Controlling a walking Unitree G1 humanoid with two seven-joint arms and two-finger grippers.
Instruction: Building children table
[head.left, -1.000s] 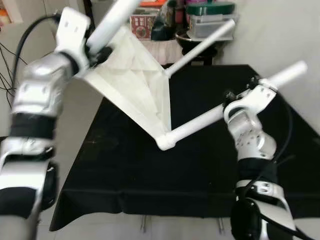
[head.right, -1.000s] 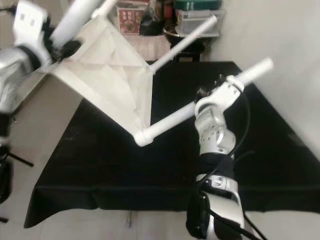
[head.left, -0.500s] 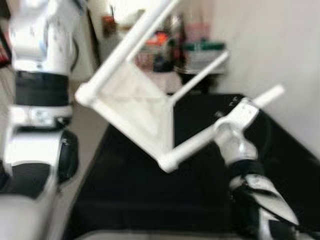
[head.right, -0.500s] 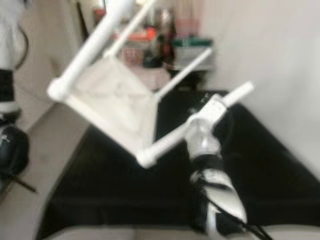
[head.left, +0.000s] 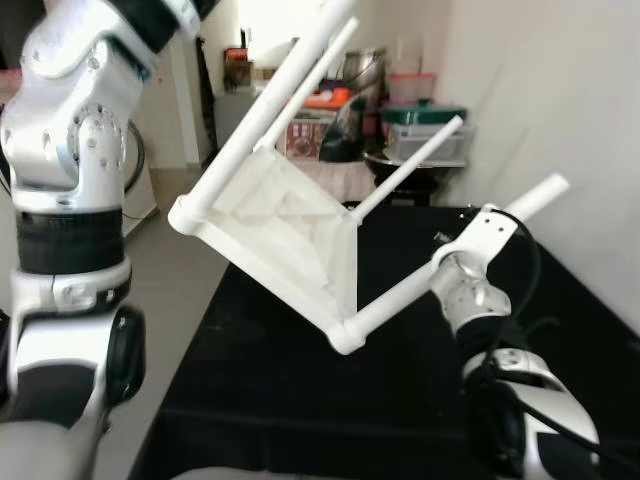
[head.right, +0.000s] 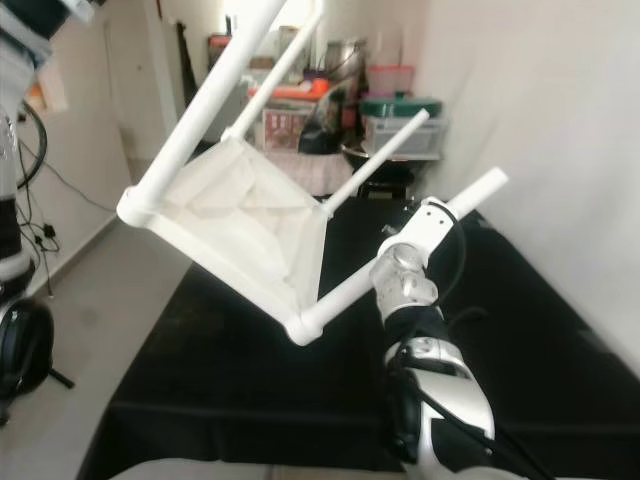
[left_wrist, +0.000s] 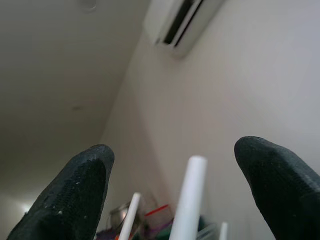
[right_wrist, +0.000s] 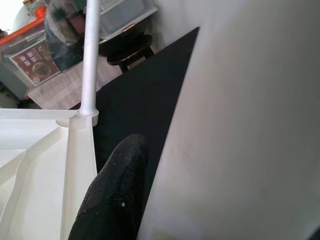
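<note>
White plastic children's table (head.left: 290, 230) is held tilted in the air above the black tabletop (head.left: 270, 380), legs up — prob. for turning it over. Right hand (right_wrist: 165, 165) clamps one leg (head.left: 400, 295). Left hand (left_wrist: 175, 190): fingers apart, another leg (left_wrist: 187, 200) beyond them.

The children's table (head.left: 290, 225) hung tilted above the worktop (head.left: 280, 380), legs pointing up and away. The right end effector (head.left: 470, 245) was on the leg nearest the robot's right. Shelves of clutter (head.left: 400, 115) stood behind the worktop, a wall (head.left: 560, 100) to its right.
</note>
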